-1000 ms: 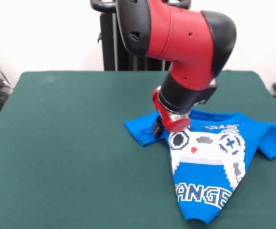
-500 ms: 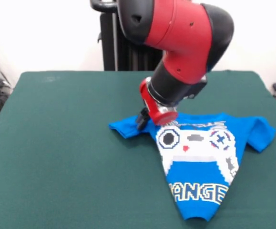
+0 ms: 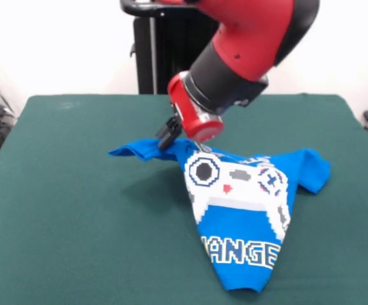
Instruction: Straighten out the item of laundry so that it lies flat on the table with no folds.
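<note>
My gripper (image 3: 168, 135) is clamped on the shirt (image 3: 241, 216) at its right shoulder, lifting it off the table (image 3: 75, 210) centre-right. Far from done, I judge: it hangs folded into a narrow wedge.

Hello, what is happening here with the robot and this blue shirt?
A red and black robot arm has its end effector at the shoulder of a blue T-shirt, holding that part lifted above the green table. The sleeve beside it hangs in the air, and a shadow shows beneath. The shirt is not flat yet: it narrows toward the bottom hem and its other sleeve is bunched.
</note>
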Motion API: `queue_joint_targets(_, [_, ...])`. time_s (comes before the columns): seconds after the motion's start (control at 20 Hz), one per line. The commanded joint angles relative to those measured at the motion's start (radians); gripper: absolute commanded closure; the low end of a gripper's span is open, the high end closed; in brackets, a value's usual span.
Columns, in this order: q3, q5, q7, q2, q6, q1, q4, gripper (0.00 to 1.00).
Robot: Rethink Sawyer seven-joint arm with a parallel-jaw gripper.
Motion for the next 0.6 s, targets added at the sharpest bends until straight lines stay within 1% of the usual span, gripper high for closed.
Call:
queue_joint_targets(0.05, [-0.022,-0.059,-0.073,-0.003,0.07,0.021,-0.022,1.0])
queue_joint_targets(0.15, [-0.024,-0.062,-0.068,0.0,0.062,0.02,-0.02,1.0])
queue_joint_targets(0.3, [-0.022,-0.078,-0.032,0.044,-0.001,0.01,-0.016,1.0])
queue_joint_targets(0.45, [-0.046,-0.138,0.013,0.104,-0.1,0.013,-0.014,1.0])
queue_joint_targets(0.5, [-0.048,-0.151,0.01,0.113,-0.12,0.009,-0.005,1.0])
queue_joint_targets(0.6, [-0.044,-0.163,-0.018,0.123,-0.105,-0.001,0.009,1.0])
